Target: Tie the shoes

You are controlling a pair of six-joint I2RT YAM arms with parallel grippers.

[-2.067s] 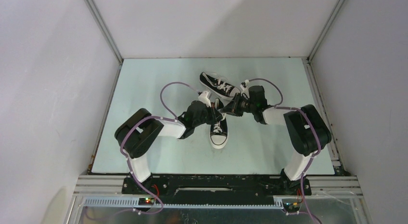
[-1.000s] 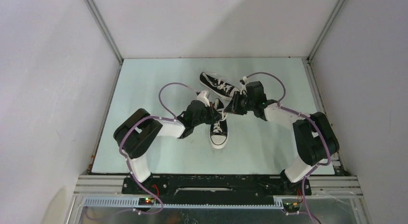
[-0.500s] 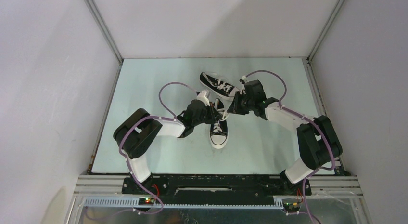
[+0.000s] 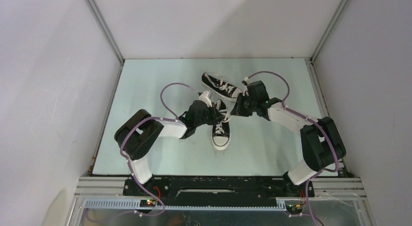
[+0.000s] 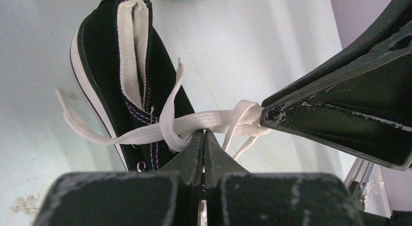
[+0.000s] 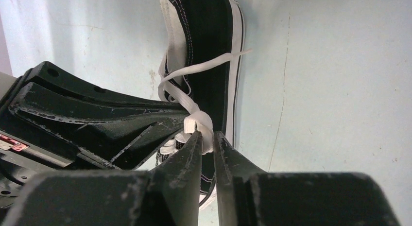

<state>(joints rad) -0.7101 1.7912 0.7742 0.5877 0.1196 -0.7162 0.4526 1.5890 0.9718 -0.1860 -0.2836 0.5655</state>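
The near shoe (image 4: 221, 133) lies at the middle of the table (image 4: 145, 90), toe toward the near edge, the other shoe (image 4: 219, 85) just behind it. Its lace (image 5: 194, 123) stretches across that axis, the left gripper (image 5: 204, 134) clamped on one strand, the right gripper (image 6: 208, 136) narrowly pinching a loop, both equally near

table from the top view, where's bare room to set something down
Bare: the far left corner of the table, left of the far shoe; the far right corner; the near strip, this side of the near shoe. Crowded: the middle, where the left end effector and right end effector pinch its laces.
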